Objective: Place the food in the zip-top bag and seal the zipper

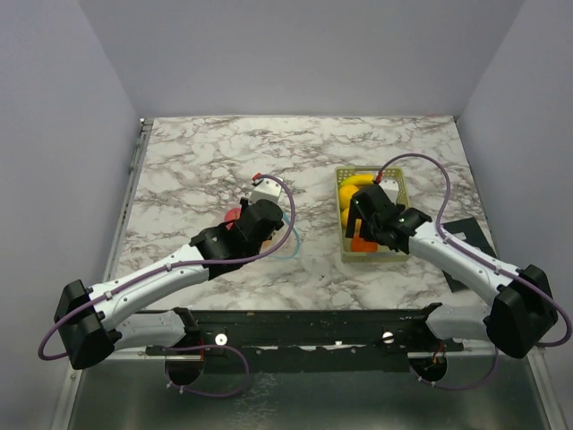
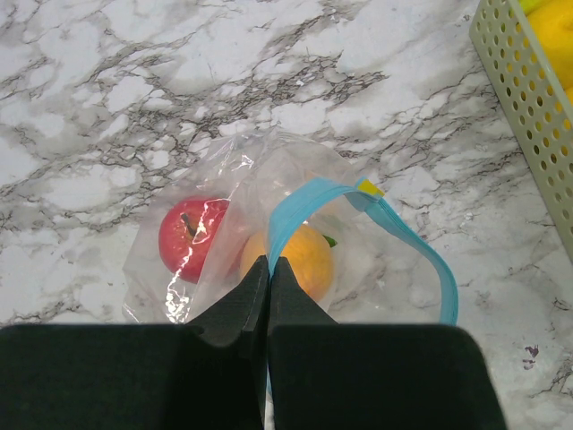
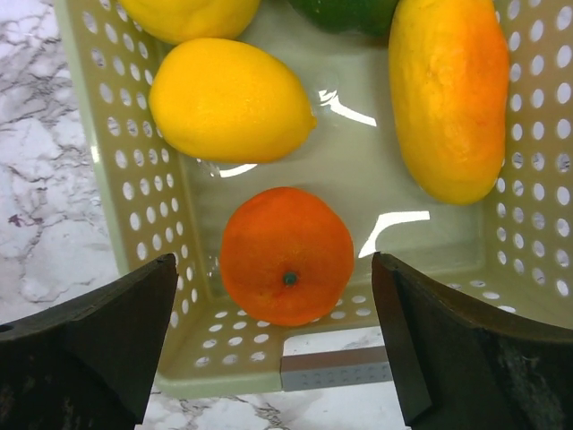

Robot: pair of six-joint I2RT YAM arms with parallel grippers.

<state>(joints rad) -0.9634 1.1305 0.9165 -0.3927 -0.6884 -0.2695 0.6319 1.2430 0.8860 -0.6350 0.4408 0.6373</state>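
The clear zip-top bag point(image 2: 224, 179) lies on the marble with a red apple point(image 2: 190, 237) and an orange fruit point(image 2: 303, 260) inside it. Its light blue zipper point(image 2: 421, 251) loops open to the right. My left gripper point(image 2: 269, 260) is shut on the near end of that strip, seen from above at the table's middle point(image 1: 251, 222). My right gripper point(image 3: 273, 262) hangs open over the near end of the basket point(image 3: 121, 161), its fingers either side of an orange point(image 3: 286, 255) and clear of it. A lemon point(image 3: 228, 98), a long yellow-orange fruit point(image 3: 448, 98) and a green piece point(image 3: 345, 11) lie farther in.
The pale yellow-green slotted basket point(image 1: 398, 186) stands right of centre, and its corner shows in the left wrist view point(image 2: 528, 107). A grey and brown strip point(image 3: 336, 369) lies against its near rim. A black flat piece point(image 1: 472, 235) lies at the table's right edge.
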